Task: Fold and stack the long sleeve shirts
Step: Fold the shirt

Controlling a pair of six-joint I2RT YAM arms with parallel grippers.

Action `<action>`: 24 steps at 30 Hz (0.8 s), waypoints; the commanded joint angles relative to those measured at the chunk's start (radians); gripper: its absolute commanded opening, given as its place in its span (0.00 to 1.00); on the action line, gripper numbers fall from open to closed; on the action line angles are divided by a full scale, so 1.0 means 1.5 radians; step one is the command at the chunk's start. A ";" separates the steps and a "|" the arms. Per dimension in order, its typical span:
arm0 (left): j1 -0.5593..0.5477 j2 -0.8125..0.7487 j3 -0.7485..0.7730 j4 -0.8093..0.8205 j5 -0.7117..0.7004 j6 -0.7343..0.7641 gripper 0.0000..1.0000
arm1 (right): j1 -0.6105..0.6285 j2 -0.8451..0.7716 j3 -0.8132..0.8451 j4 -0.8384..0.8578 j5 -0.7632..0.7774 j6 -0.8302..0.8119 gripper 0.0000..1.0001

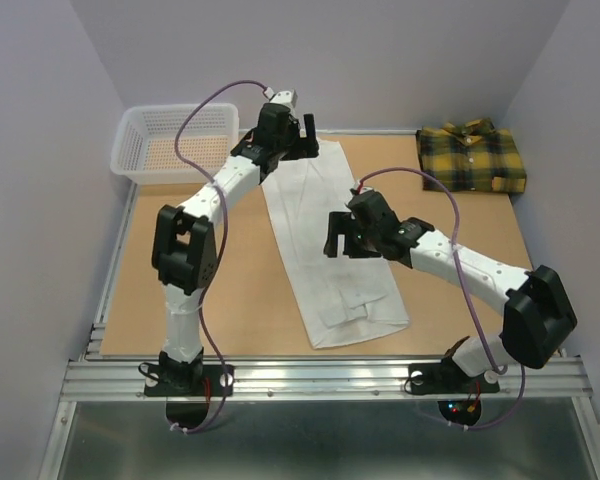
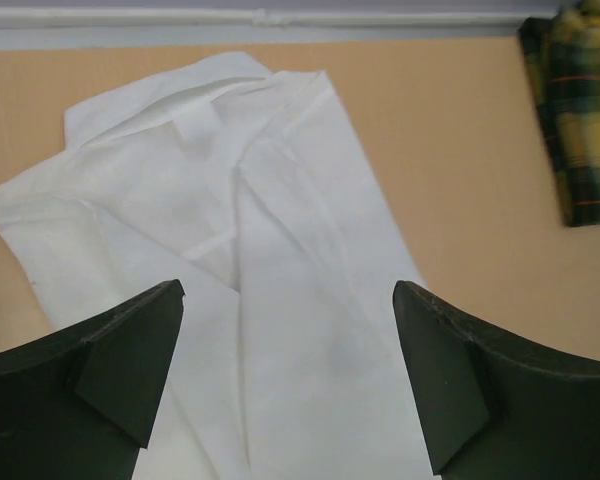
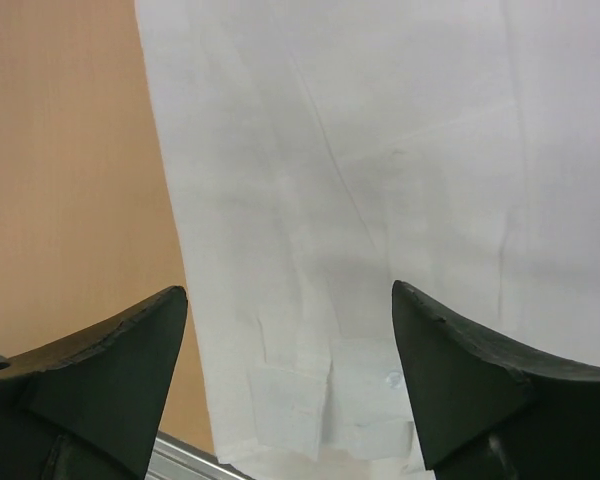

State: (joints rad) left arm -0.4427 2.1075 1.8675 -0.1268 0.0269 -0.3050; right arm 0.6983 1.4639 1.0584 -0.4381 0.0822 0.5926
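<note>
The white shirt (image 1: 325, 240) lies flat as a long narrow strip down the middle of the table, sleeves folded in, collar end far. In the left wrist view its collar end (image 2: 240, 180) fills the frame; in the right wrist view its hem end with cuffs (image 3: 380, 200) does. My left gripper (image 1: 305, 135) is open and empty above the collar end. My right gripper (image 1: 340, 238) is open and empty above the shirt's middle. The yellow-and-green plaid shirt (image 1: 472, 157) lies folded at the far right corner, and also shows in the left wrist view (image 2: 585, 110).
A white mesh basket (image 1: 175, 142) stands at the far left corner. The table's metal front rail (image 1: 320, 378) runs along the near edge, just past the shirt's hem. Grey walls close in the left, right and far sides.
</note>
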 commanded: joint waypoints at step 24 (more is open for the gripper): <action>-0.145 -0.107 -0.362 -0.014 -0.100 -0.111 0.96 | -0.013 0.025 -0.163 0.047 -0.010 0.102 0.48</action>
State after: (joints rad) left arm -0.6716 1.8828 1.2293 -0.1478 -0.0700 -0.5182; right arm 0.6811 1.4784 0.8314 -0.4606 0.0925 0.6720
